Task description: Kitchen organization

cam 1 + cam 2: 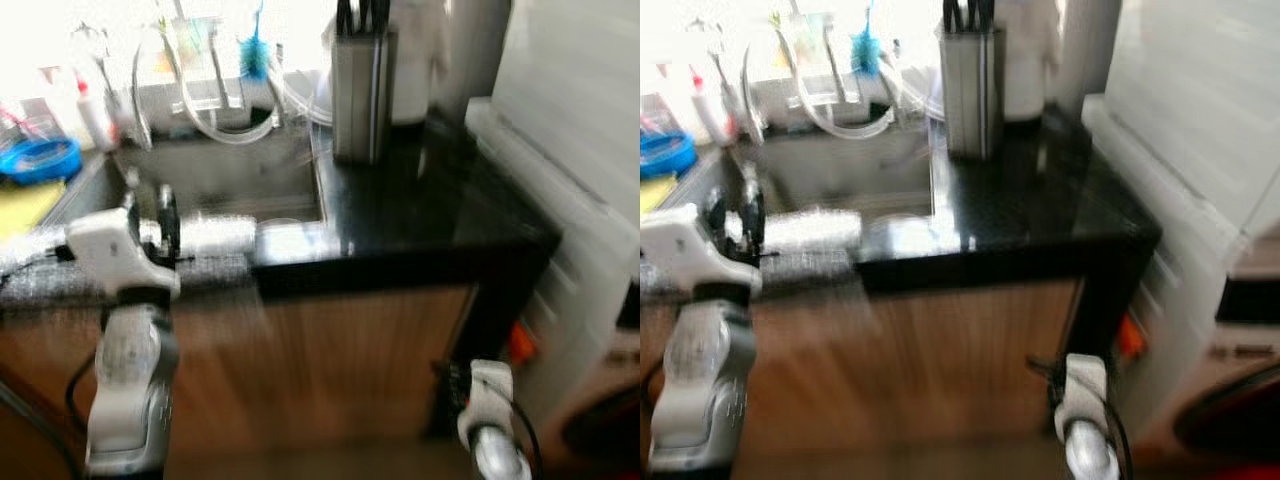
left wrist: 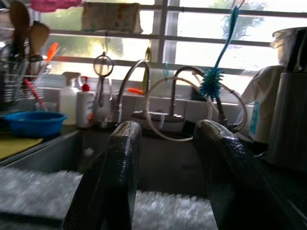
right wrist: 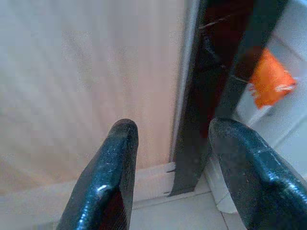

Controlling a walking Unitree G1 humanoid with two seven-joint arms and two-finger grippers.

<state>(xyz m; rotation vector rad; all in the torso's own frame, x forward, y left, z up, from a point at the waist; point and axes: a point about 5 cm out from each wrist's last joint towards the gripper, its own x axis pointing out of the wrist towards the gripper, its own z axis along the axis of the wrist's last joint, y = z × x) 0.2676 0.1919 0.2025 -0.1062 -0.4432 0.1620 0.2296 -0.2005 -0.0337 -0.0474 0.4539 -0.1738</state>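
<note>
Black countertop [image 1: 420, 205] adjoined the sink [image 1: 230, 175]; left gripper [image 2: 165, 182] hovered there, fingers apart, right gripper [image 3: 177, 184] likewise spread by the cabinet [image 3: 86, 81].

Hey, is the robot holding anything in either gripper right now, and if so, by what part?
Nothing is held. The left gripper is open at the front edge of the steel sink; the right gripper hangs open by the wooden cabinet front.

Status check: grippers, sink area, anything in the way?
Left gripper open, raised at the sink front edge. Right gripper open, low by the wooden cabinet front. Neither holds anything. Knife block on black counter. Head views blurred.
</note>
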